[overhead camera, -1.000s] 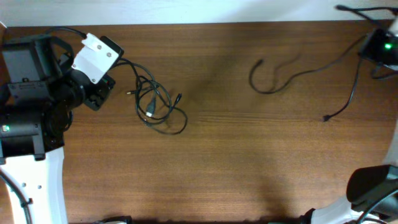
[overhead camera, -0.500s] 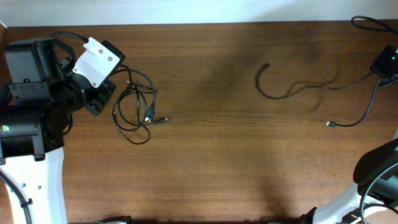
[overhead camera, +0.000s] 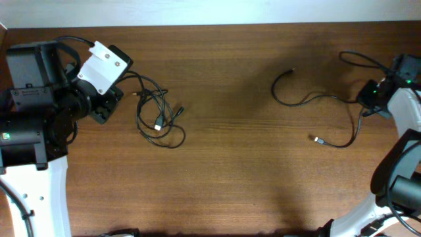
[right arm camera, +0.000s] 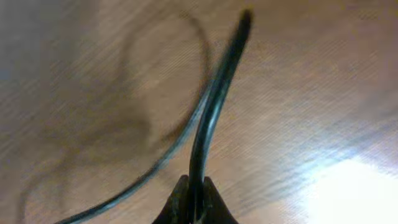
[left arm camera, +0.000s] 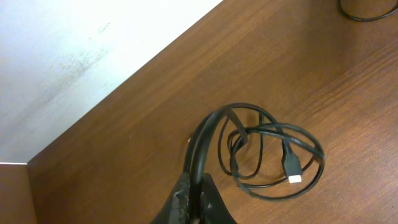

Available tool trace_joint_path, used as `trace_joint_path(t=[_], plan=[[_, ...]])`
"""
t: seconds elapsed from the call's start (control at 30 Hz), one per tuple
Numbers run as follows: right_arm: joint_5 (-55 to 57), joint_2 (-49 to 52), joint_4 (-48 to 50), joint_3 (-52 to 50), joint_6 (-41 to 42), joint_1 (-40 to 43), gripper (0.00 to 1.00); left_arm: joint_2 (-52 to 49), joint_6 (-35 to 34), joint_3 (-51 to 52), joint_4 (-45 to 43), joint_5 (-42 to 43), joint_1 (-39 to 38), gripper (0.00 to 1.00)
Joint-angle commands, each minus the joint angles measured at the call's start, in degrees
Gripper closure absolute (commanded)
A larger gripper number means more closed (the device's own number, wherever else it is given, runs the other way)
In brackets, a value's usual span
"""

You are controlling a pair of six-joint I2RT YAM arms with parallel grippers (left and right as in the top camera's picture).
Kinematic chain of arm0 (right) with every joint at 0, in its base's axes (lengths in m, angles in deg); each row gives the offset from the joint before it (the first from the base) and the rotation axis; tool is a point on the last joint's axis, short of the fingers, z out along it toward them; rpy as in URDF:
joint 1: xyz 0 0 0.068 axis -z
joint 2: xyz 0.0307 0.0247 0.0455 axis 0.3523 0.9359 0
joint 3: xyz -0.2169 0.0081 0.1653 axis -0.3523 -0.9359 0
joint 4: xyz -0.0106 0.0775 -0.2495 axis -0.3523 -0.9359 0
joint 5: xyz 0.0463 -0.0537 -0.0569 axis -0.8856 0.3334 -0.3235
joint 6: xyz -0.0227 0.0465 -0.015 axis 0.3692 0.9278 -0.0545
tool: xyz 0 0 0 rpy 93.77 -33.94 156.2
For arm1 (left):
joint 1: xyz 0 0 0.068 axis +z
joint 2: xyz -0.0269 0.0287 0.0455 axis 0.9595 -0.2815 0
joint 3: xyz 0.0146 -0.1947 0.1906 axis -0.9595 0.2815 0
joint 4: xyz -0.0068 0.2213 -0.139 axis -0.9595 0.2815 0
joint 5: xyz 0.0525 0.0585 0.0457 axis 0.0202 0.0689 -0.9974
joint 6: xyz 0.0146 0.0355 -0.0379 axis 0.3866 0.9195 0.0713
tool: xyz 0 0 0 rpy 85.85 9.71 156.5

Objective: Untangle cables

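Left claw (left arm camera: 194, 198): fingertips pressed together on a black cord, which rises from between them and arcs away into the tangle.
Right claw (right arm camera: 194, 202): clamped on a thin black cord that runs straight up out of the fingertips (this wrist view is blurred, so little else can be made out).
Knotted bundle (overhead camera: 158, 122): hangs over the left part of the table (overhead camera: 237, 171), just beside the left claw; several loops overlap and cross one another.
Bundle plug (left arm camera: 293, 172): a light-tipped plug end hangs inside the outer loop, above the wood.
Loose cord (overhead camera: 299, 103): lies well apart from the bundle, on the right part of the table; it curls from a free end near the far edge, sweeps in a hook and runs right to the right claw.
Second strand: from the right claw a length drops toward the near side and bends left, ending in a silver-tipped plug (overhead camera: 317, 139) resting on the table.
Far edge: a pale surface (left arm camera: 62, 62) borders the wood beyond the bundle.
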Motion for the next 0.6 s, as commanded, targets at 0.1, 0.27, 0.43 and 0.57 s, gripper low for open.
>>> trace_joint_path(t=[0.1, 0.27, 0.43, 0.57], plan=[[-1.7, -0.7, 2.1, -0.4, -7.8, -4.3, 0.18, 1.3, -0.6, -0.6, -0.3, 0.5, -0.2, 0.96], [-2.3, -3.4, -1.0, 2.4, -7.8, -5.6, 0.02, 1.3, -0.5, -0.6, -0.3, 0.5, -0.2, 0.96], [-2.2, -8.0, -6.5, 6.1, -7.5, -9.9, 0.02, 1.3, -1.5, -0.6, -0.5, 0.5, -0.2, 0.93], [-2.1, -11.0, -7.8, 6.2, 0.1, -15.1, 0.02, 1.3, -1.8, -0.6, -0.5, 0.5, -0.2, 0.92]])
